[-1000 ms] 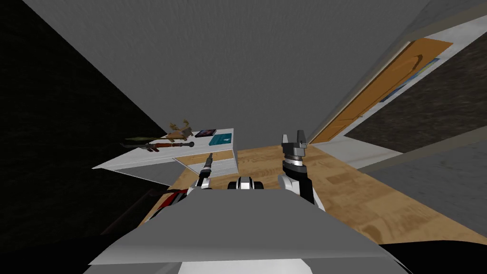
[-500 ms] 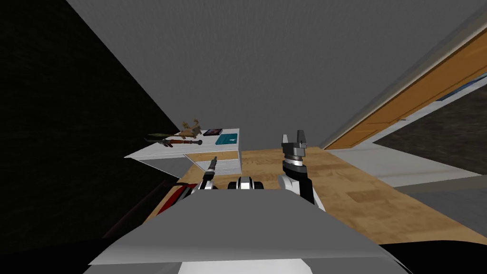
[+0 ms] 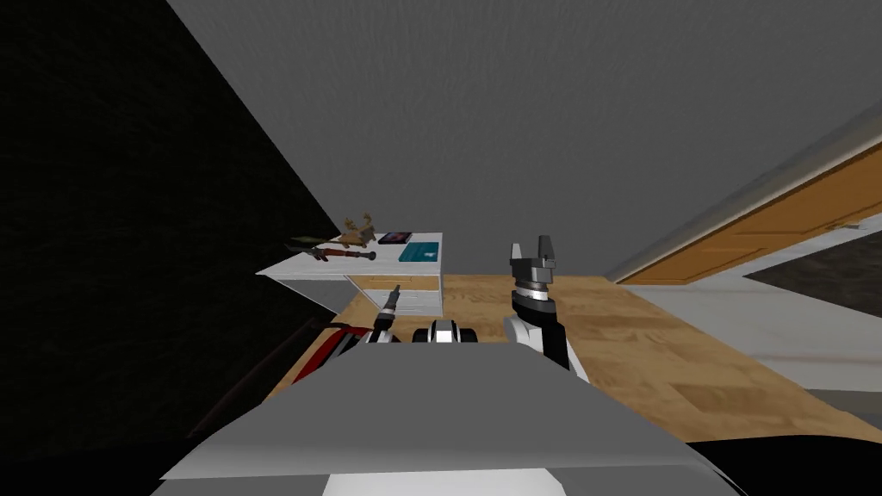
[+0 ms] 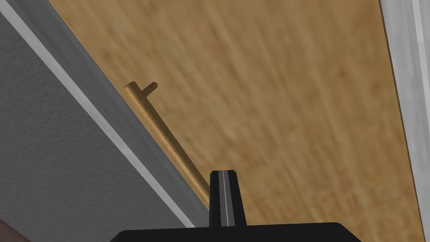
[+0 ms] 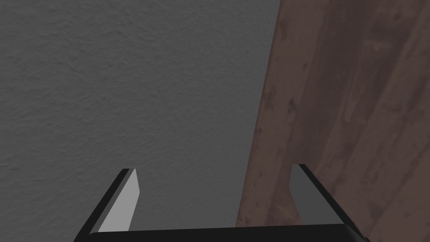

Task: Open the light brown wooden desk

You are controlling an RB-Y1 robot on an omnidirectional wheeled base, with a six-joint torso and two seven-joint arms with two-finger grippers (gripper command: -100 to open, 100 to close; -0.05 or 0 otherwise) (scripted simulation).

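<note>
**Left gripper beside the drawer handle**

Your left gripper (image 4: 223, 173), blades pressed together, sits just beside the near end of a wooden bar handle (image 4: 161, 130). The handle's long axis slants away across the light brown drawer front (image 4: 273, 105) of the counter (image 3: 327, 267) ahead-left. Your right gripper (image 5: 214, 168), blades apart, is raised farther off.

Our head camera looks down and forward from well back of the desk (image 3: 327, 267), which sits small, a bit to our left. Our left wrist camera is very near the desk's light brown front (its bar handle (image 4: 161, 130) runs close by), so both views share the desk. Our right wrist camera faces a grey wall (image 5: 126, 84).
</note>
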